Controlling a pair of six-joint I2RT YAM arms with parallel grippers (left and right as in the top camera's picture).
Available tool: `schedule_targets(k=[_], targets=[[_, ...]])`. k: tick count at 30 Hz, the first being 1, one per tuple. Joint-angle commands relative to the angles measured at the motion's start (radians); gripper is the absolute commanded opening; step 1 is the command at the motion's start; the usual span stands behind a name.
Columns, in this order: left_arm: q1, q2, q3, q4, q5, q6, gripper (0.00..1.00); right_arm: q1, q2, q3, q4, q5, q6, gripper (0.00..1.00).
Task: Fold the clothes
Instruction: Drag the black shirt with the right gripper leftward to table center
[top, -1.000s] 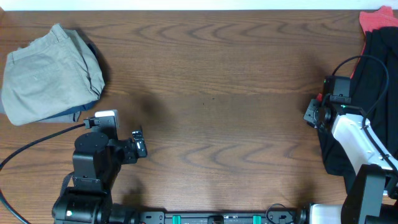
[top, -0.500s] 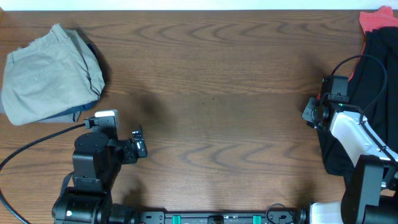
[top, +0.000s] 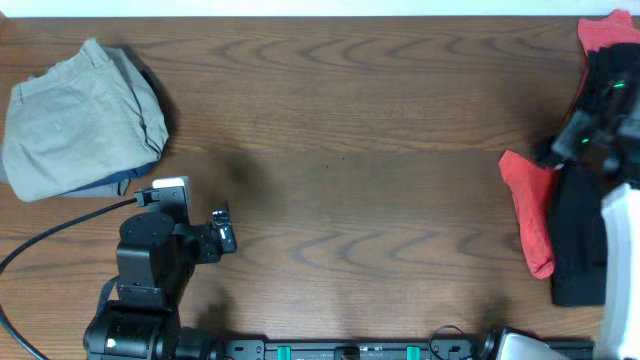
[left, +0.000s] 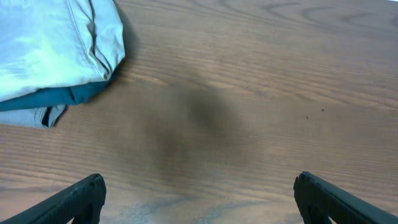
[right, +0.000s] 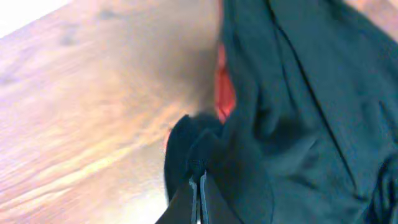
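The black shirt (top: 578, 240) lies bunched along the table's right edge. A coral-red garment (top: 530, 205) shows beside it, and more red cloth (top: 605, 32) lies at the far right corner. My right gripper (top: 583, 143), blurred in the overhead view, is shut on a fold of the black shirt (right: 298, 118) and holds it lifted (right: 197, 177). Red cloth (right: 225, 93) peeks out behind the fold. The khaki trousers (top: 80, 115) lie folded at the far left, also seen in the left wrist view (left: 56, 43). My left gripper (top: 222, 232) is open and empty high over bare wood (left: 199, 199).
A blue-teal cloth edge (left: 68, 96) sticks out from under the khaki trousers. The left arm's cable (top: 50, 240) runs over the front left of the wooden table (top: 340, 150). The table's back edge lies along the top of the overhead view.
My right gripper has risen and moved back toward the right edge with the black shirt, uncovering the coral-red garment beneath. The left arm has not moved.
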Motion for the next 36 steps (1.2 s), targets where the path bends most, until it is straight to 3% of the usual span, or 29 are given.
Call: schedule_targets(k=[1, 8, 10, 11, 13, 15, 21, 26, 30, 36], targets=[[0.004, 0.002, 0.021, 0.001, -0.001, -0.013, 0.98, -0.003, 0.005, 0.011, -0.02, -0.128, -0.101, 0.01], [0.004, 0.002, 0.021, 0.001, -0.001, -0.013, 0.98, -0.002, -0.002, 0.026, 0.095, -0.205, -0.05, 0.01], [0.004, 0.002, 0.021, 0.0, -0.001, -0.013, 0.98, 0.002, -0.011, 0.056, 0.166, -0.5, -0.065, 0.01], [0.004, 0.002, 0.021, 0.0, -0.001, -0.013, 0.98, 0.013, -0.014, 0.072, 0.232, -0.789, -0.124, 0.01], [0.004, 0.002, 0.021, 0.001, -0.001, -0.013, 0.98, 0.05, -0.014, 0.077, 0.365, -1.189, -0.2, 0.01], [0.004, 0.002, 0.021, 0.001, -0.001, -0.013, 0.98, 0.108, -0.013, 0.077, 0.429, -1.311, -0.197, 0.01], [0.004, 0.002, 0.021, -0.007, -0.001, -0.013, 0.98, 0.289, 0.014, 0.072, 0.175, -0.966, -0.274, 0.01], [0.004, 0.002, 0.021, -0.006, -0.001, -0.013, 0.98, 0.412, 0.077, 0.072, 0.148, -0.737, -0.272, 0.03], [0.004, 0.002, 0.021, -0.005, -0.001, -0.013, 0.98, 0.486, 0.141, 0.072, 0.272, -0.647, -0.236, 0.01], [0.004, 0.002, 0.021, 0.006, -0.001, -0.013, 0.98, 0.559, 0.235, 0.072, 0.739, -0.601, -0.04, 0.03]])
